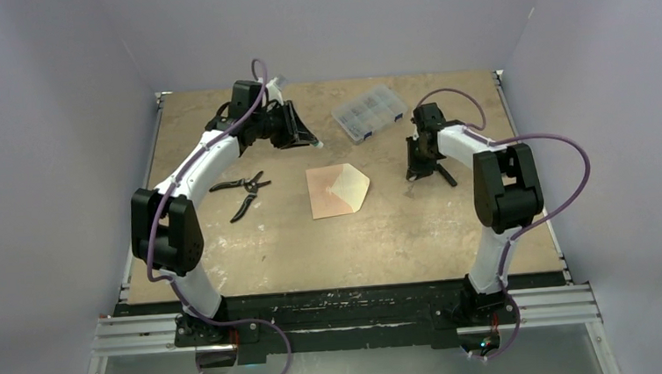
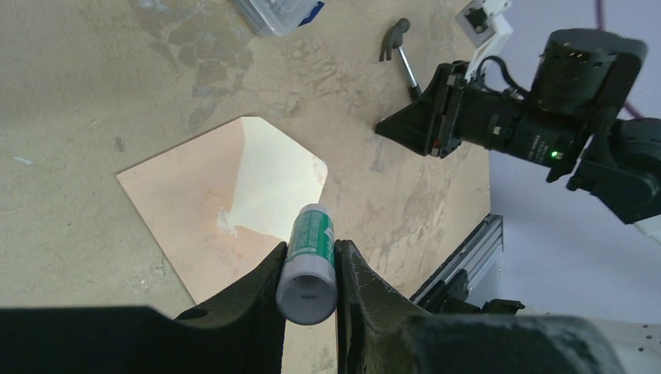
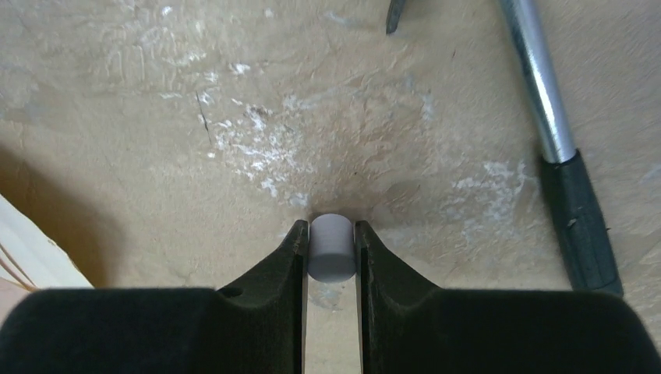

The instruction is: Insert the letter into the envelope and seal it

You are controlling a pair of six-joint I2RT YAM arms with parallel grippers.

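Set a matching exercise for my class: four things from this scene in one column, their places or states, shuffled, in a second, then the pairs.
1. green-labelled grey glue stick
2. small grey cylindrical cap
3. salmon-tan paper envelope
4. black-handled metal pliers

A. gripped in the right hand
B. lying flat, flap open
C. on the wooden table, left half
D. gripped in the left hand

Pairs: 1-D, 2-A, 3-B, 4-C

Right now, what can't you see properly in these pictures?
- Letter: no view shows it apart; whether it lies inside the envelope cannot be told.
- Glue stick label: left wrist view, too small to read.
- Hammer head: right wrist view, cut off by the top edge.
- Grey cylinder: right wrist view, right gripper's fingers cover its sides.
- Box contents: top view, too small.
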